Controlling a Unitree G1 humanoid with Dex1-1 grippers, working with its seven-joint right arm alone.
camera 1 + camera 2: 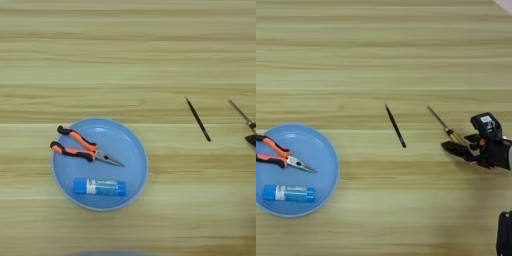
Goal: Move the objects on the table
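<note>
The orange-and-black pliers (80, 148) lie in a blue plate (135, 150) at the table's (125, 60) lower left, nose pointing right. A blue glue stick (99, 187) with a white label lies flat in the same plate, just in front of the pliers. My right gripper (460, 145) is low over the table at the far right, well away from the plate. It sits at the amber handle end of a thin screwdriver (439, 119); I cannot see whether it has hold of the handle.
A thin black stick (395, 126) lies slanted on the wood between the plate and the gripper. A dark part of the robot (504, 234) shows at the bottom right corner.
</note>
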